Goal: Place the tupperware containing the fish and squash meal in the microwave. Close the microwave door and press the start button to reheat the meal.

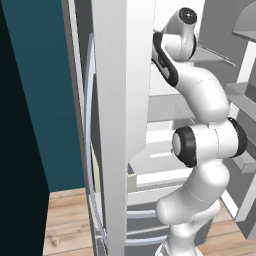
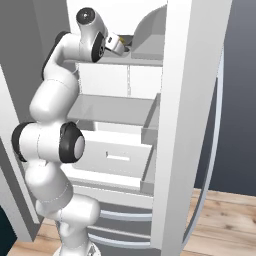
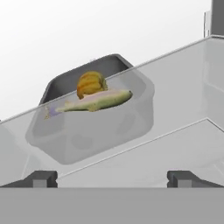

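The tupperware (image 3: 94, 120), a clear-grey container with rounded corners, stands on a glass shelf (image 3: 175, 109) of an open fridge. A pale fish (image 3: 98, 100) and an orange squash (image 3: 91, 83) lie inside it. My gripper (image 3: 113, 178) is open, its two dark fingertips (image 3: 41, 178) wide apart, level with the shelf's front edge and short of the container. From the right base view the hand (image 2: 120, 45) reaches onto the top shelf beside the grey container (image 2: 150, 27). The microwave and the microwave door are out of view.
The fridge's white open door (image 2: 192, 125) stands close on the right, and another white door panel (image 1: 120, 125) on the left. Lower shelves (image 2: 110, 107) and a white drawer (image 2: 115, 157) sit below my arm. Wooden floor (image 2: 225, 220) lies underneath.
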